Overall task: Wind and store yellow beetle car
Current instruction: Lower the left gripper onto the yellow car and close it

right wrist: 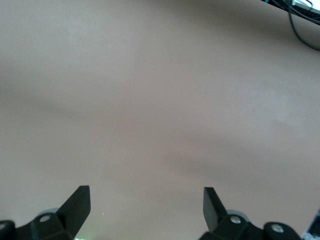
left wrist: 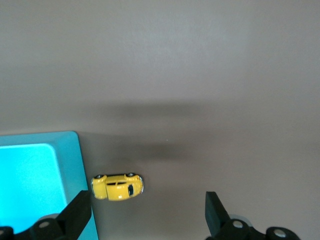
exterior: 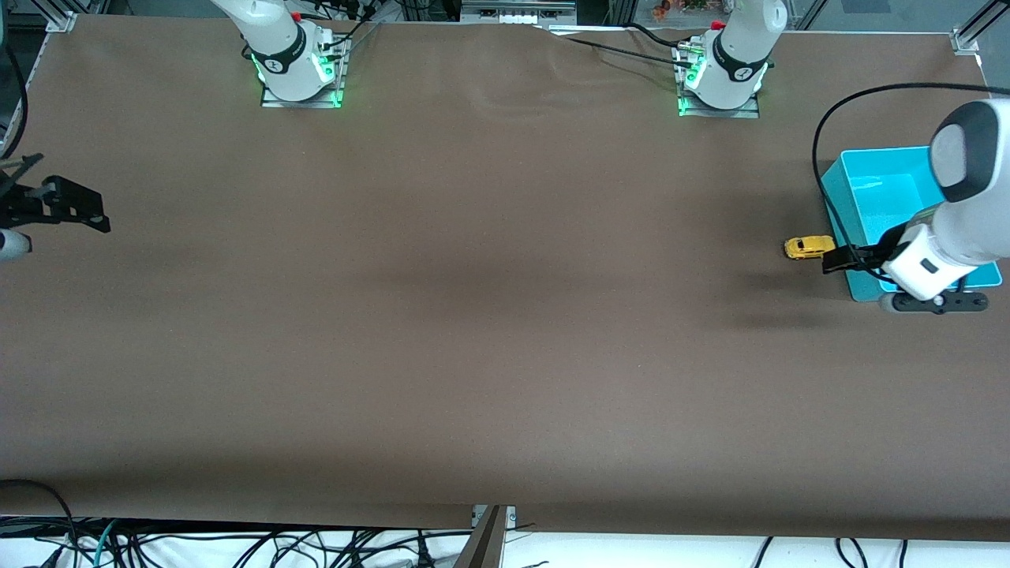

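The car (exterior: 808, 247) is seen on the table (exterior: 473, 331), just beside the bin (exterior: 860, 189) at the left arm's end, apart from its wall. The left gripper (left wrist: 148, 212) is held over the car and the bin's edge, fingers spread wide, nothing gripped. The right gripper (right wrist: 146, 207) waits over bare table at the right arm's end, likewise spread and holding nothing.

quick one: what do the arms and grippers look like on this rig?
Both arms are glossy white with black joint bands; bases glow green and carry red buttons. The left gripper and right gripper are matte black, with flat wedge-tipped jaws. A black cable loops along the left arm.
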Robot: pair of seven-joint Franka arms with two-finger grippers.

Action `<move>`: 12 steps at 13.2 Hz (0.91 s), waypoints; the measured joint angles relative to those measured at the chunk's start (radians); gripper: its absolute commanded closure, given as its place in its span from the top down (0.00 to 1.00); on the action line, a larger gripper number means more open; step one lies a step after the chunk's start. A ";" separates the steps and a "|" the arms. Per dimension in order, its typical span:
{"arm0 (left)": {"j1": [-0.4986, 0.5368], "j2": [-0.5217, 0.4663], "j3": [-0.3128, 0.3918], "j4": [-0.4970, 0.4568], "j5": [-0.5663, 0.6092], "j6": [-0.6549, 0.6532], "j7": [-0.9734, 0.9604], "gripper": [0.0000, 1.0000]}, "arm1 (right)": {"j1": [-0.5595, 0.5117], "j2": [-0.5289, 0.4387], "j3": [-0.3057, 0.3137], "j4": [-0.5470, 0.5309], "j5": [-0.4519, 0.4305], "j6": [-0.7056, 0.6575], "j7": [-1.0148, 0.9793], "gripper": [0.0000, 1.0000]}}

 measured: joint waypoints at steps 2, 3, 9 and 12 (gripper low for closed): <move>0.038 -0.017 0.002 -0.129 0.001 0.129 0.079 1.00 | -0.002 -0.037 -0.006 -0.059 -0.024 -0.010 0.001 1.00; 0.056 -0.019 0.002 -0.189 0.001 0.202 0.149 1.00 | -0.004 -0.056 -0.010 -0.097 -0.025 -0.013 0.002 1.00; 0.143 0.013 0.004 -0.351 0.002 0.391 0.736 1.00 | -0.011 -0.159 -0.021 -0.271 -0.027 -0.016 0.167 1.00; 0.151 0.031 0.003 -0.408 0.013 0.391 0.902 0.99 | -0.011 -0.183 -0.022 -0.300 -0.025 -0.007 0.196 1.00</move>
